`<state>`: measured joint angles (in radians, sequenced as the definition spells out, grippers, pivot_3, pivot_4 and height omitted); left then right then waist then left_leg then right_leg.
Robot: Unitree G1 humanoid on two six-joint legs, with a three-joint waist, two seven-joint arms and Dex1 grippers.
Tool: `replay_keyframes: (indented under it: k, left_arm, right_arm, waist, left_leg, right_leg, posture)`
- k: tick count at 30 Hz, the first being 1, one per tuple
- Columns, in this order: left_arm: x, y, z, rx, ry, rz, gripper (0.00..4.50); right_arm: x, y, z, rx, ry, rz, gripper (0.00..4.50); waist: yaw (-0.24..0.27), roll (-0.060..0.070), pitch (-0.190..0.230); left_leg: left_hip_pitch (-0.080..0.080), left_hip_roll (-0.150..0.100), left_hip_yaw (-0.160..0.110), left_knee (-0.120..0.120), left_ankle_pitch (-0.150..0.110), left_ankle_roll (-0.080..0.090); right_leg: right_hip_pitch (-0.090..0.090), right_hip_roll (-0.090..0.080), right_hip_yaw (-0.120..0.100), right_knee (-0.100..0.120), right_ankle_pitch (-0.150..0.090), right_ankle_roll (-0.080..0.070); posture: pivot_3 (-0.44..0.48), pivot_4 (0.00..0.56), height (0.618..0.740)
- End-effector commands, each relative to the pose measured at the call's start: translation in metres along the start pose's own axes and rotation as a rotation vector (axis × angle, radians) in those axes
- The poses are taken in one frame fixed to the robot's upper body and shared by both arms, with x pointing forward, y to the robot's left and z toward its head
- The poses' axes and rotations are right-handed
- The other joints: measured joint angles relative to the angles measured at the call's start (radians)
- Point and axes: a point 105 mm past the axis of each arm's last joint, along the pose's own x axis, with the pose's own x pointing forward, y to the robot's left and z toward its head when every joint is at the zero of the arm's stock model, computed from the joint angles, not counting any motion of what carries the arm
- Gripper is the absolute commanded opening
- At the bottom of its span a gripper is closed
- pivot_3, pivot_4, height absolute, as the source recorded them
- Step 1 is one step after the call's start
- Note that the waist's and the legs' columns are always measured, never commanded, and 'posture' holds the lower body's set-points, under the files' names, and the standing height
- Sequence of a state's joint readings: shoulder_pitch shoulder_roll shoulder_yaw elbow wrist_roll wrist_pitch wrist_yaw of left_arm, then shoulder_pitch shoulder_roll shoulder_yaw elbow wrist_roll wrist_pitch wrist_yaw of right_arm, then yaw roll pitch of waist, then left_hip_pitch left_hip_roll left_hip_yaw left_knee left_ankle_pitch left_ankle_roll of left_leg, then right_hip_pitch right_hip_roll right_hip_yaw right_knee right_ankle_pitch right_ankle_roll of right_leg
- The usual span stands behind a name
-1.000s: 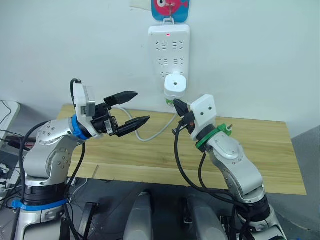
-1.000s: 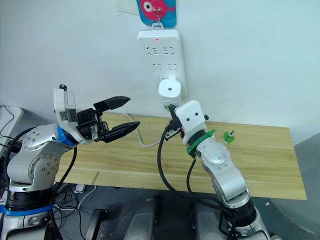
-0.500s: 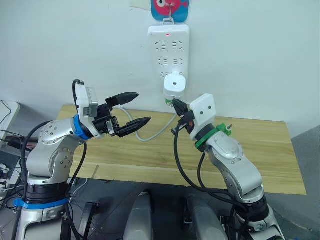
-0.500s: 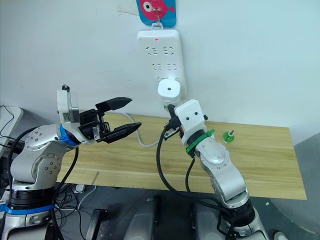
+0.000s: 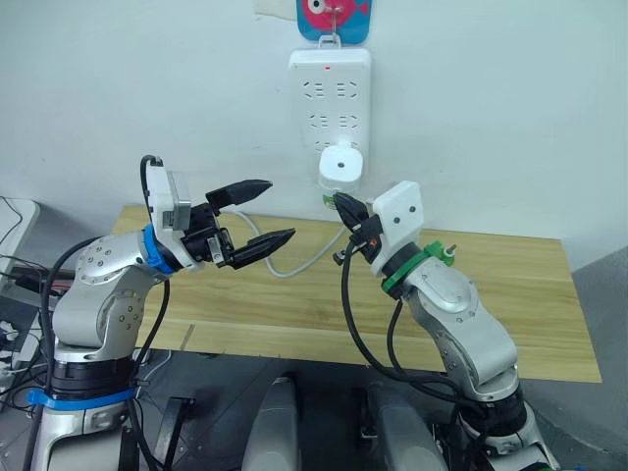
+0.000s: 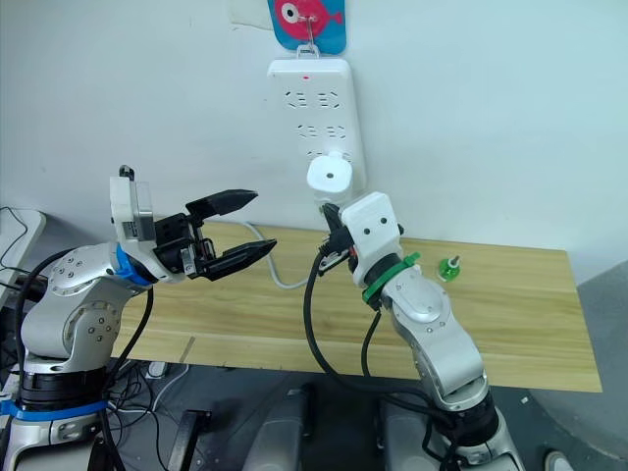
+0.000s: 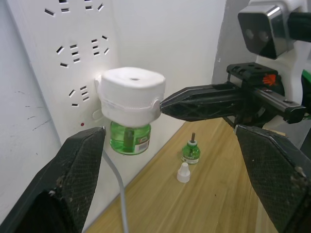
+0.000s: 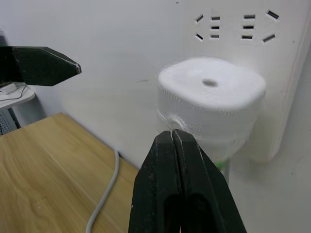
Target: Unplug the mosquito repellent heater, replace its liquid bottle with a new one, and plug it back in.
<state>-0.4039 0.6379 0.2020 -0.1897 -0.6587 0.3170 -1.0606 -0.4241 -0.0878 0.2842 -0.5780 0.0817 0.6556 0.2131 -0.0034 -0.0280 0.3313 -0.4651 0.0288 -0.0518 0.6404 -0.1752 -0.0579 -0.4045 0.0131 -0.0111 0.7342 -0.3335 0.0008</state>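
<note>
White mosquito repellent heater (image 5: pixel 340 164) sits plugged into the wall power strip (image 5: pixel 330 98), green bottle (image 7: pixel 129 138) underneath. Right gripper (image 5: pixel 340 204), fingers pressed together, touches its 6 o'clock edge. Left gripper (image 5: pixel 257 211) hangs wide apart at 9 o'clock, above the bench (image 5: pixel 294 304).

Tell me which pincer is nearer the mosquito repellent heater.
Right. The right pincer is shut with its tip at the mosquito repellent heater on the power strip. The left pincer hangs open, well off to the heater's left.

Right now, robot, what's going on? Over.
Left gripper open, waiting off to the side. Right gripper shut, tip at the heater. Heater on the power strip. Nothing blocking.
</note>
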Motion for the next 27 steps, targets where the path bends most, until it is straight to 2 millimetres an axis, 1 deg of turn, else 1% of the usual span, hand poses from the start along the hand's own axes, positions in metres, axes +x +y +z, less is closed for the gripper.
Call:
replay_keyframes:
  k: [1,6,15,27]
  left_arm:
    - [0.001,-0.001,0.007,0.039,-0.018,-0.013,4.50]
    - [0.002,-0.001,0.007,0.044,-0.021,-0.015,4.50]
    - [0.002,-0.001,0.008,0.048,-0.023,-0.014,4.50]
    - [0.003,0.000,0.007,0.048,-0.020,-0.014,4.50]
  right_arm:
    - [-0.005,0.004,0.013,-0.003,-0.047,0.015,0.02]
    - [-0.005,0.005,0.016,0.000,-0.058,0.015,0.02]
    - [-0.001,-0.004,0.019,-0.016,-0.073,-0.030,0.02]
    - [0.002,-0.006,0.015,-0.015,-0.061,-0.034,0.02]
  waist:
    - [0.000,0.000,0.000]
    - [0.000,0.000,0.000]
    - [0.000,0.000,0.000]
    - [0.000,0.000,0.000]
  left_leg:
    - [0.000,0.000,0.000,0.000,0.000,0.000]
    - [0.000,0.000,0.000,0.000,0.000,0.000]
    - [0.000,0.000,0.000,0.000,0.000,0.000]
    - [0.000,0.000,0.000,0.000,0.000,0.000]
  right_leg:
    - [0.000,0.000,0.000,0.000,0.000,0.000]
    - [0.000,0.000,0.000,0.000,0.000,0.000]
    - [0.000,0.000,0.000,0.000,0.000,0.000]
    - [0.000,0.000,0.000,0.000,0.000,0.000]
  posture:
    - [0.129,0.299,0.740]
    - [0.130,0.295,0.740]
    - [0.128,0.293,0.740]
    - [0.128,0.313,0.740]
